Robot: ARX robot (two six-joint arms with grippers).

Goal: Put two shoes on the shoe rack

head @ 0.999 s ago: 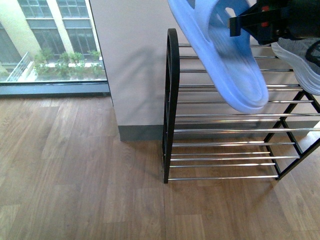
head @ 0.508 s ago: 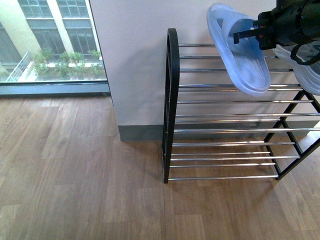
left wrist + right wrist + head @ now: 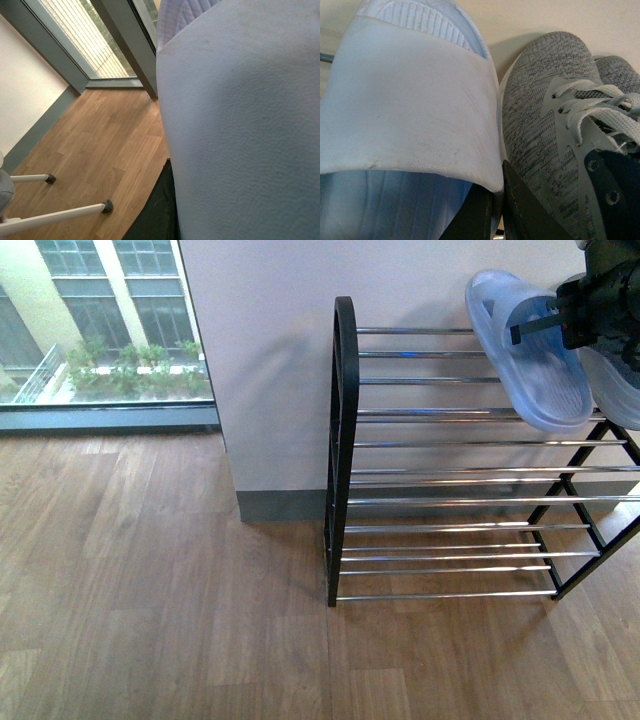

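Observation:
One pale-blue slide hangs tilted over the top rods of the shoe rack, held by its strap in my shut right gripper. A grey knit sneaker lies on the top tier just right of it. In the right wrist view the slide's strap is pinched at its edge in the gripper, and the sneaker sits close alongside. In the left wrist view another pale-blue slide fills the right half of the picture, held by my shut left gripper; one dark finger shows, the other is hidden.
The rack stands against a pale wall with a grey skirting board. Wood flooring spreads left to a floor-level window. White chair legs with dark feet stand on the floor in the left wrist view.
My right gripper has carried the slide to the right and further from the camera, over the rack's top tier, ending beside the grey sneaker.

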